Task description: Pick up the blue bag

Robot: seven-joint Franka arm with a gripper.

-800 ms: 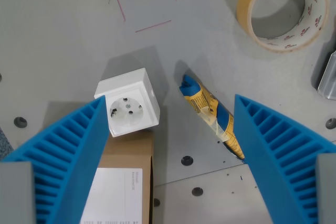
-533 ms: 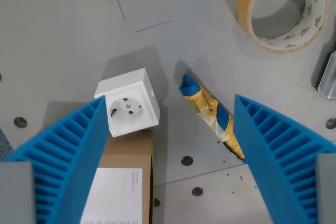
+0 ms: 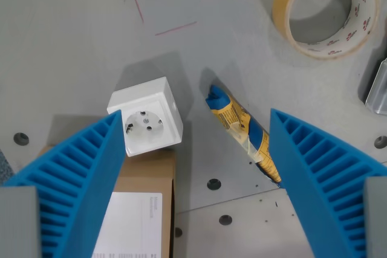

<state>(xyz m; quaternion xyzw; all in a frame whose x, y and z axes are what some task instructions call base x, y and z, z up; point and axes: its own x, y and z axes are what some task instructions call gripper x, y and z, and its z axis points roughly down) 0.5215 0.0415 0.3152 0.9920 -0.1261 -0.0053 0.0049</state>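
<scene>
The blue bag (image 3: pixel 242 130), a slim crinkly packet flat on the desk (image 3: pixel 72 46), looks light and soft, best pinched mid-length by the wide-apart, empty claw (image 3: pixel 192 167).

Blue bag (image 3: pixel 243 131) lower end hidden behind hand's right finger (image 3: pixel 314 173).
</scene>
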